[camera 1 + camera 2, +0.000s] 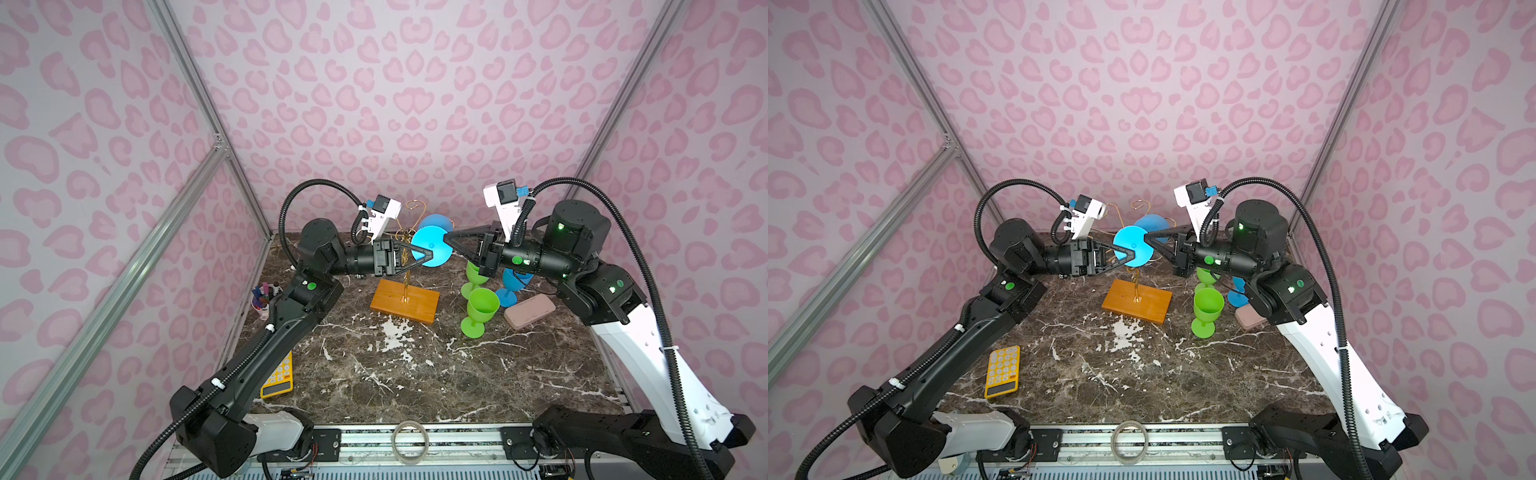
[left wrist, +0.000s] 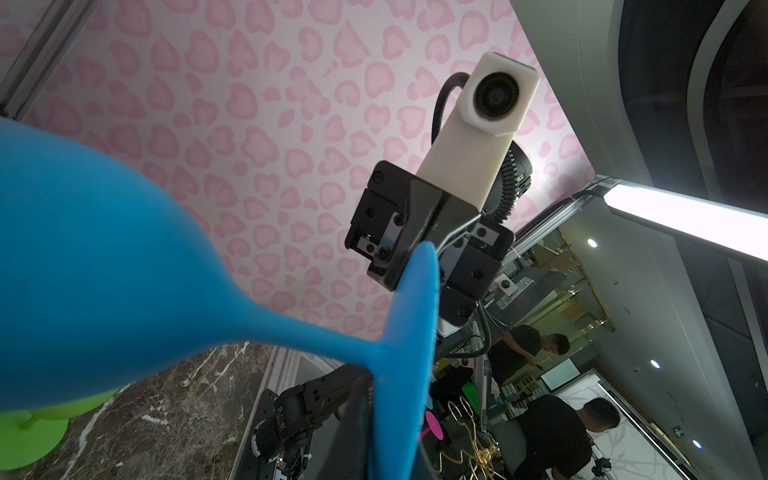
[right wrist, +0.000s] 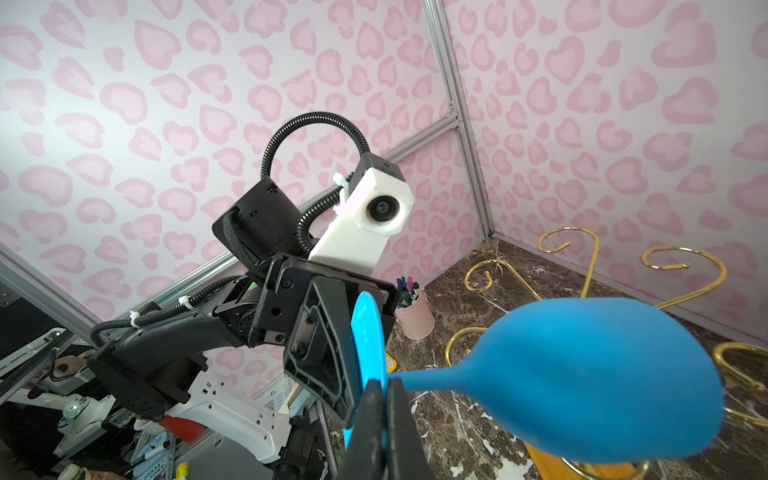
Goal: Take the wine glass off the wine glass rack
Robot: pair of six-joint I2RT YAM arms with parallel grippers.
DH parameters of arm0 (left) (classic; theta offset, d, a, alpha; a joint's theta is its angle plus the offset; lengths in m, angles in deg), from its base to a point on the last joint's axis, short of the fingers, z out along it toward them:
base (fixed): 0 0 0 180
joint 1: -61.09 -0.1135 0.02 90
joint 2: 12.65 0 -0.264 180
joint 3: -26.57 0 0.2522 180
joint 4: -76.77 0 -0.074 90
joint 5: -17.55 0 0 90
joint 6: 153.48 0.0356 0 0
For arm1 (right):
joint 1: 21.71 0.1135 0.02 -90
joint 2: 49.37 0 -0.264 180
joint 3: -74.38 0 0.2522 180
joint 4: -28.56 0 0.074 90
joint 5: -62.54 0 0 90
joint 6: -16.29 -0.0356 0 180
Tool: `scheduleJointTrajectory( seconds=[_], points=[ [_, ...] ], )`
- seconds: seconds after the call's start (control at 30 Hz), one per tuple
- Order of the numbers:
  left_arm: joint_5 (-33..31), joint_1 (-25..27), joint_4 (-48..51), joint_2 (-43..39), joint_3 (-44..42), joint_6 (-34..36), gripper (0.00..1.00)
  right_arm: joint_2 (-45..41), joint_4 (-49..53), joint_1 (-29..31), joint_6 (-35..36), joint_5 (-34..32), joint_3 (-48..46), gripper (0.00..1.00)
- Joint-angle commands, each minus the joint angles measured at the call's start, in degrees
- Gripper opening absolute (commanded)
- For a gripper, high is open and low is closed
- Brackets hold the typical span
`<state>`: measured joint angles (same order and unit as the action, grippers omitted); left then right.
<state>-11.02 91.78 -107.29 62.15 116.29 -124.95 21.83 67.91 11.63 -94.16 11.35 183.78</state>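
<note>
The blue wine glass (image 1: pixel 426 239), apparently clear of the wine glass rack (image 1: pixel 390 299) near the tabletop's (image 1: pixel 374 374) far edge. My left end effector (image 1: pixel 428 254) and right end effector (image 1: pixel 446 240) both pinch its foot. Set-down remains.

The blue glass (image 1: pixel 428 241) lies on its side in the air, foot facing front, bowl toward the rear, just beside the curled arms of the gold wire rack (image 1: pixel 411 305), upright on its orange-brown wooden base.

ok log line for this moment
left claw: shut on blue wine glass foot | right claw: shut on same foot | glass: sideways, aloft near wine glass rack top
</note>
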Motion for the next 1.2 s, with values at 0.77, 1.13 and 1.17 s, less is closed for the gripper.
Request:
scheduleJointTrajectory(
  seconds=[0.77,1.13,1.17],
  points=[
    [9.14,-8.73,-42.79,-9.16,0.39,-33.39,0.04,-9.77,-49.73,-13.04,-28.59,14.68,-25.40,0.51],
    [8.83,-7.82,-50.36,-6.81,3.03,-41.29,0.04,-4.65,-78.95,-13.22,-41.82,17.04,-29.06,0.48],
    [8.58,-7.85,-52.11,-6.35,3.11,-42.75,0.04,-3.69,-81.67,-13.22,-43.38,16.95,-29.08,0.47]
  ],
)
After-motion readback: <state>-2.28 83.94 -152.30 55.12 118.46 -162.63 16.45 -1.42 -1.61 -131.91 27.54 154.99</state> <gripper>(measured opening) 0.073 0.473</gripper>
